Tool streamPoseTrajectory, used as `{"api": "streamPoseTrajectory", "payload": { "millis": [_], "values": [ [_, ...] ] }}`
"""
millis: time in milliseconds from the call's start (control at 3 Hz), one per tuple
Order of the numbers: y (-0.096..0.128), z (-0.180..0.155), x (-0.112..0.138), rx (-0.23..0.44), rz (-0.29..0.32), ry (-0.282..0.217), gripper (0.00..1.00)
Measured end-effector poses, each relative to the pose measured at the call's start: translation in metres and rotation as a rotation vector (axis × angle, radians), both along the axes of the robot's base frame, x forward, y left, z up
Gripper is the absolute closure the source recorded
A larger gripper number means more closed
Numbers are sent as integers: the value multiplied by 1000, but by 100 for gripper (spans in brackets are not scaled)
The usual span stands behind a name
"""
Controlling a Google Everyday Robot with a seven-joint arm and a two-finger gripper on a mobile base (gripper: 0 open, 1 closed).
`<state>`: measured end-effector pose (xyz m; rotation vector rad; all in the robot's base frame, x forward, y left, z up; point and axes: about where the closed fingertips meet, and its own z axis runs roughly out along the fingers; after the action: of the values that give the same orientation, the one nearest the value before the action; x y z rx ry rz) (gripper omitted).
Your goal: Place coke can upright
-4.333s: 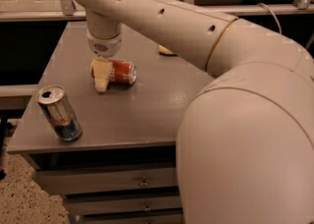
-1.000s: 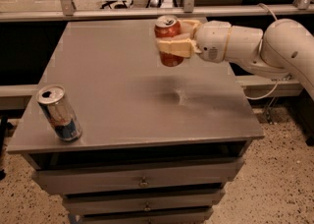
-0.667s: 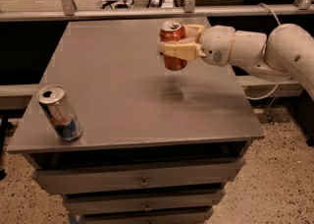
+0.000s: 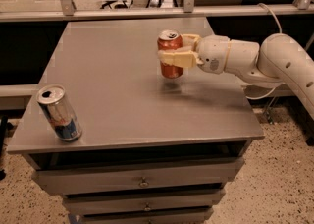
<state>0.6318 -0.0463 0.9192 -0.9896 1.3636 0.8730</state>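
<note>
Your can stands upright, silver top up, over the right-centre of the table, its base clear above the surface. Your gripper reaches in from the right on the white arm, its tan fingers clamped on the can's sides, one across the front and one behind. Well apart, near the table's front-left corner, a silver-and-blue can stands upright, and drawers sit below the tabletop.
</note>
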Motion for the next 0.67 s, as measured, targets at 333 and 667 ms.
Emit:
{"api": "streamPoseTrajectory", "payload": {
  "millis": [333,667],
  "values": [
    [2,-9,-3,1,16,-5,59],
    [4,-18,-6,3,27,-5,35]
  ]
}}
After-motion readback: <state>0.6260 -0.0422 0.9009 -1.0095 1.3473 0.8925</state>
